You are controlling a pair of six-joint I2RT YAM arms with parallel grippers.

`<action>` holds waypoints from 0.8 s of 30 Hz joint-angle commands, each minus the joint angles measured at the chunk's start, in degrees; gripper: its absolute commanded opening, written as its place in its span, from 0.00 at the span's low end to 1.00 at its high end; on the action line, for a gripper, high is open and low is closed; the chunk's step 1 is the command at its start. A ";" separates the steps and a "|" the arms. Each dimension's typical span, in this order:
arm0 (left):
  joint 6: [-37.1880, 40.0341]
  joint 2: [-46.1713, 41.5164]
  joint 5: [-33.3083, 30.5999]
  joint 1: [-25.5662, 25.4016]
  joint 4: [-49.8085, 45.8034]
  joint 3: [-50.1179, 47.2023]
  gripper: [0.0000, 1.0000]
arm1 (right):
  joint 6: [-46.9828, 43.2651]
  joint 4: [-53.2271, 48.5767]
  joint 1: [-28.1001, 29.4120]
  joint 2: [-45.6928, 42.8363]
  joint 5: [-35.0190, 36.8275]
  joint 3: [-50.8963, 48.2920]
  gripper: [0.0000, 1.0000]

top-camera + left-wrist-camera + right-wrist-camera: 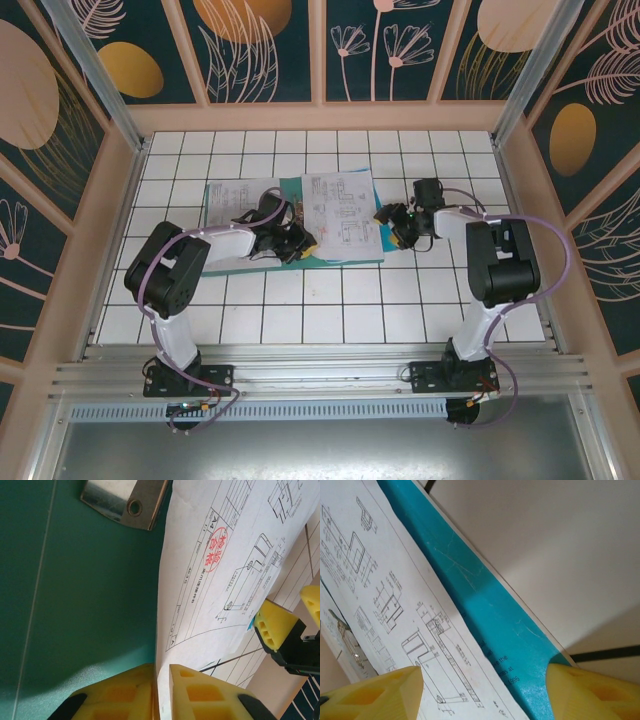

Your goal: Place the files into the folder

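Reaching in from the near edge of the white tiled surface (300, 300), both arms bring their ends to the open folder (90, 605), which lies flat mid-way across it. On the left tool (161, 672) the yellow fingers are drawn almost together, with the near edge of a white sheet (225, 555) pinched in the slit between them. That sheet is a line drawing with a red stamp, and it lies over the folder's right half. The right tool (485, 675) has its fingers wide apart and grips nothing. It sits at the sheet's right edge, where a strip of blue sheet (485, 605) pokes out from under the white. Farther back, a metal clip (125, 500) sits on the folder's green inside. A second white sheet (238, 200) lies on the left half.
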 commanded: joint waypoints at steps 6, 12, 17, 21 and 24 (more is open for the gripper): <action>-0.04 1.56 1.43 -1.16 0.12 2.75 0.16 | 6.43 2.59 1.20 -2.11 -3.44 -3.70 0.67; -0.22 1.33 1.24 -1.64 -0.39 2.93 0.16 | 10.61 5.59 1.03 -3.76 -5.80 -5.37 0.67; -0.30 0.83 1.30 -1.82 -0.58 2.84 0.16 | 9.15 1.75 0.05 -6.68 -2.47 -4.01 0.67; -0.49 0.64 1.26 -2.17 -0.73 2.75 0.15 | 7.31 -1.12 -0.56 -8.27 0.69 -2.91 0.67; -1.01 0.27 0.90 -2.34 -0.67 2.58 0.15 | 5.31 -2.72 -0.56 -8.09 2.71 -1.86 0.67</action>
